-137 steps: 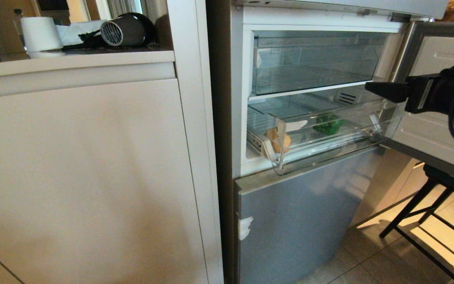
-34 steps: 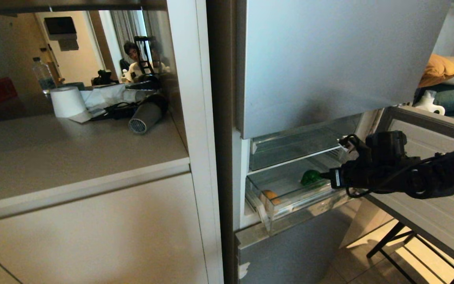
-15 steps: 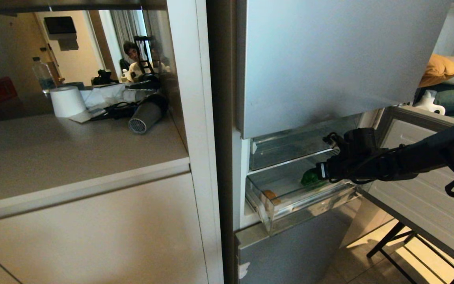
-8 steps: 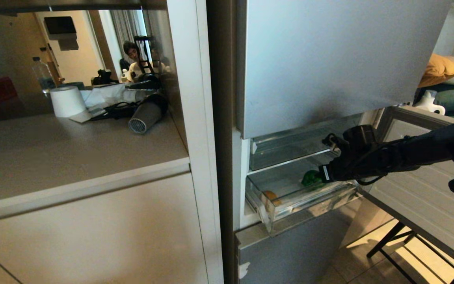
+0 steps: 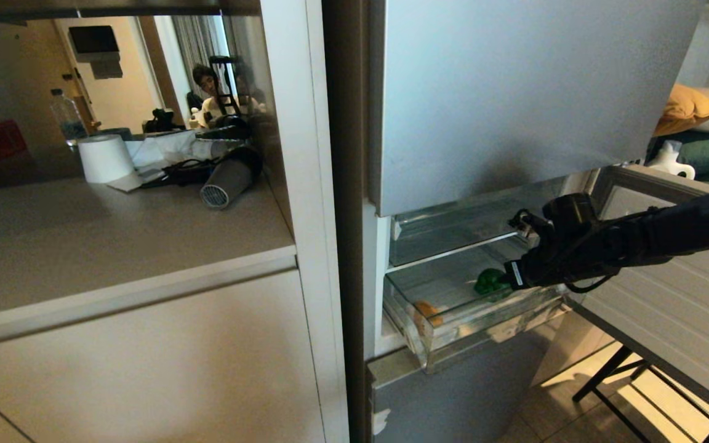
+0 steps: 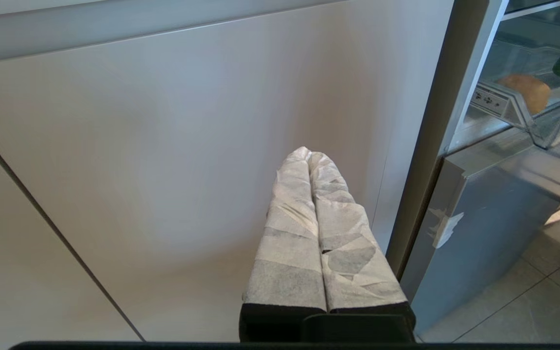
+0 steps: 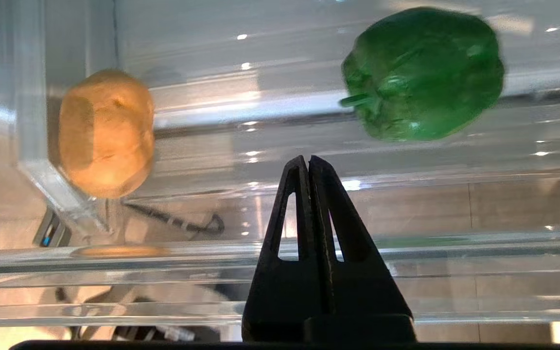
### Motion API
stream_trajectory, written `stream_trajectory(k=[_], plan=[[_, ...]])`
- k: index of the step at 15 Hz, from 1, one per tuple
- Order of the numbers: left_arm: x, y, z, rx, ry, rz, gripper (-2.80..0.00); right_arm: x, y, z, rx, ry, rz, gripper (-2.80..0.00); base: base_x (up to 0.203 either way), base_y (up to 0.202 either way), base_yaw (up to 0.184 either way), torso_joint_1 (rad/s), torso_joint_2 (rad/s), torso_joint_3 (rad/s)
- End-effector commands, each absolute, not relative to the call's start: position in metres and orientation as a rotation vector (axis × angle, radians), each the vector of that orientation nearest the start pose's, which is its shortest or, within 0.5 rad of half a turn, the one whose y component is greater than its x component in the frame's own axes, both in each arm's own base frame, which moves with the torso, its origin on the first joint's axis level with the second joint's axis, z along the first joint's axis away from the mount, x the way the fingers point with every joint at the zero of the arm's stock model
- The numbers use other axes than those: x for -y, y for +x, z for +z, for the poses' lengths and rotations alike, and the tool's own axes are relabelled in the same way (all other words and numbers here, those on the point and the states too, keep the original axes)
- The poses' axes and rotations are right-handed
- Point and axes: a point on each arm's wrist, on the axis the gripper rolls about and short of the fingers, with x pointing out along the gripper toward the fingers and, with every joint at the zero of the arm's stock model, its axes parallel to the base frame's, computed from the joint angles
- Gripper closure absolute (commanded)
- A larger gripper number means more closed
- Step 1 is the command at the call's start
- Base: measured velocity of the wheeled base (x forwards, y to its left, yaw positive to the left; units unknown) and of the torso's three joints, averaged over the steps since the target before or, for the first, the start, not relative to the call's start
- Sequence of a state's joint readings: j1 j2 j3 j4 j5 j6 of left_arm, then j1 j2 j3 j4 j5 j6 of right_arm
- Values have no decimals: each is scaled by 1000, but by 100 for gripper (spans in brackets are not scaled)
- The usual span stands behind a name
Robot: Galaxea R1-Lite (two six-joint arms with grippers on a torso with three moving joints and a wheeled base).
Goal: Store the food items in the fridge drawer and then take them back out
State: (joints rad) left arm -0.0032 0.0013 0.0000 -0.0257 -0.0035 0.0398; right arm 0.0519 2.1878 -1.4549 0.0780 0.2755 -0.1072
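The pepper [image 7: 423, 73] and potato [image 7: 106, 132] lay apart in the pulled-out drawer [image 5: 453, 326], so storing looked done and removal remained. The right gripper [image 7: 307, 163], pinched empty, reached inside the drawer, pulling it further out.

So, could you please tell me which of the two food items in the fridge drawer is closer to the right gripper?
The green bell pepper: the shut right gripper is right beside it, while the tan potato lies apart at the drawer's other end.
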Motion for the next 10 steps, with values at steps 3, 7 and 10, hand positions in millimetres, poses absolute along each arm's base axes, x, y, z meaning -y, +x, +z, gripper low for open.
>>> stream_trajectory(k=[3,7,10], plan=[[0,-22,75,14,40,-7,0,-27,408,115,-812,-20,357,0,0,0,0,0,0,0],[0,-22,75,14,40,-6,0,-27,393,120,-823,-29,363,0,0,0,0,0,0,0],[0,-22,75,14,40,-6,0,-26,380,122,-838,-31,365,0,0,0,0,0,0,0]])
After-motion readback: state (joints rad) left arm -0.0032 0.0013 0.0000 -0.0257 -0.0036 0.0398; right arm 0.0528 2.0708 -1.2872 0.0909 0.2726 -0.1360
